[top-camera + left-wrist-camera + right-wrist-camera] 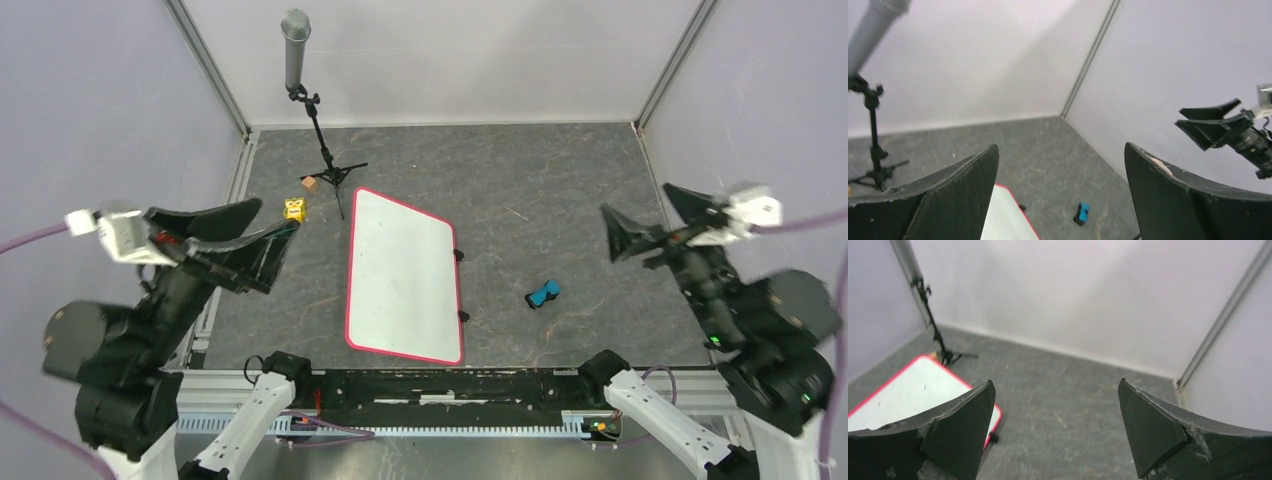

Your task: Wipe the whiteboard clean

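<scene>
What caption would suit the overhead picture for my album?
Left gripper and right gripper hang open either side of a whiteboard; a blue eraser lies right of it.

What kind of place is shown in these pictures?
Probably a robot recording cell: plain pale walls on metal posts enclose a grey table, and a microphone stands at its far side.

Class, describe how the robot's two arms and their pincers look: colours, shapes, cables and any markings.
The left arm and right arm are bulky black joints above white lower links. Each wrist carries a white camera block trailing a purple cable. The left pincer and right pincer each have two matte black, wedge-shaped fingers with scuffed edges.
</scene>
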`<state>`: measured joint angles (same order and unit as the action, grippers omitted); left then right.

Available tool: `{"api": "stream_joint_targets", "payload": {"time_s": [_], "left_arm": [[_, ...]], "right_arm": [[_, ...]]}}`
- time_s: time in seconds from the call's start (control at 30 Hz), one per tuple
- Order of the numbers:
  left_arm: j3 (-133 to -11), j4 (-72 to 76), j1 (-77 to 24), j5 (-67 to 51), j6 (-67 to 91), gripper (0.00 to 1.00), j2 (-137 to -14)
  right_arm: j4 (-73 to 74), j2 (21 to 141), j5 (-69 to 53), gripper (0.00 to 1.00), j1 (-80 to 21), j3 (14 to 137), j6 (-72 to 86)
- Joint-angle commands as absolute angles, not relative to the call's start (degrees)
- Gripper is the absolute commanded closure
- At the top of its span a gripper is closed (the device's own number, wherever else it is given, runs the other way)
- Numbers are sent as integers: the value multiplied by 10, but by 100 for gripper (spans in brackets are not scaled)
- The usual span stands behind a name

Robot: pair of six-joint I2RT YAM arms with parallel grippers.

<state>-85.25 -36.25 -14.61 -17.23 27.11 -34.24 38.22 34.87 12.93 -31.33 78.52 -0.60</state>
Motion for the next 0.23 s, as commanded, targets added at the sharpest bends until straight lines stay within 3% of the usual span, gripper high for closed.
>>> {"api": "stream_joint_targets", "payload": {"time_s": [0.0, 0.2], "left_arm": [[-881, -334, -147, -114, 233, 0, -331], [-880, -332, -147, -95, 232, 0, -317]], "right_arm": [[386, 328, 192, 2, -311, 832, -49], [363, 296, 202, 2, -312, 816, -56]]}}
